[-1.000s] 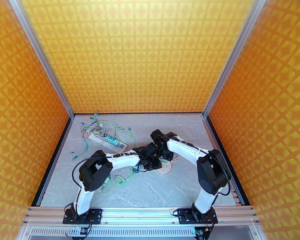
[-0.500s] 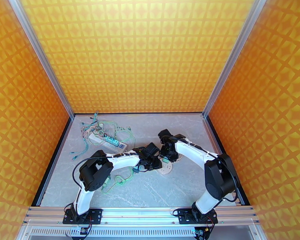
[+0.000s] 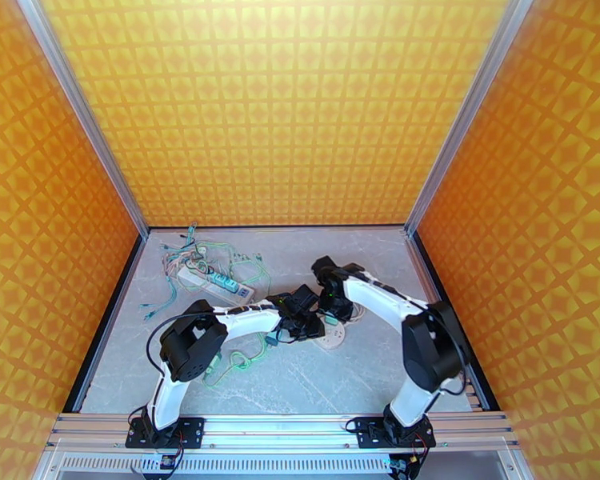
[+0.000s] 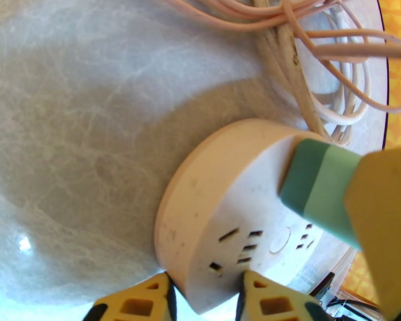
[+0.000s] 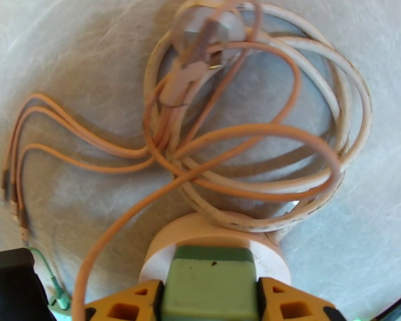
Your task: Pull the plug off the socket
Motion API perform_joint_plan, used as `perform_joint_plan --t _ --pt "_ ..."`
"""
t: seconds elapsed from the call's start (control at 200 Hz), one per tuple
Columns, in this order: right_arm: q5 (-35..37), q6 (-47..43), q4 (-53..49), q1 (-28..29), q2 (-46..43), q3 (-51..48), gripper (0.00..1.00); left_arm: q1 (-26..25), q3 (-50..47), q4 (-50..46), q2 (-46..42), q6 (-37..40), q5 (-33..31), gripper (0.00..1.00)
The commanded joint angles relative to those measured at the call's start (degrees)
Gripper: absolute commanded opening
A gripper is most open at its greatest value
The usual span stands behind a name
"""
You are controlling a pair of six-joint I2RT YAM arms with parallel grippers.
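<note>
Green plug (image 5: 210,282) clamped by its sides in right pincer (image 5: 210,296), bottom centre.
Light, rigid, probably tight in socket (image 4: 227,209); left pincer (image 4: 206,291) pinches its rim as brace.

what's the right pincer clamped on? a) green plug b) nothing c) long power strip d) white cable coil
a: the right wrist view shows the green plug squeezed between the yellow fingers of the right pincer, just above the round socket.
</note>
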Motion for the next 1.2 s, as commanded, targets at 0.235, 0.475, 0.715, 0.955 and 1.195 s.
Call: perform_joint_plan --t 0.235,0.475,0.715,0.955,1.195 --pt "-11.0 0.5 9.5 4.7 0.2 2.8 0.33 -3.3 -4.5 -10.6 13.2 3.7 -0.9 0.31" --pt "-14.9 2.5 14.1 -0.9 -7.1 -3.9 0.32 -3.2 -5.0 -10.7 13.4 3.7 -0.9 0.3" --pt "-19.2 4.5 17.8 -4.3 -12.1 -9.4 0.32 -3.2 -5.1 -10.4 13.6 3.9 -0.9 0.3" --pt "-17.6 3.7 15.3 -4.1 -10.5 -8.5 0.32 -3.3 -4.9 -10.4 13.8 4.2 -0.9 0.3" --pt "-13.9 0.4 6.9 0.8 -2.1 0.9 0.31 -4.3 -2.5 -12.2 16.1 5.9 -0.9 0.3"
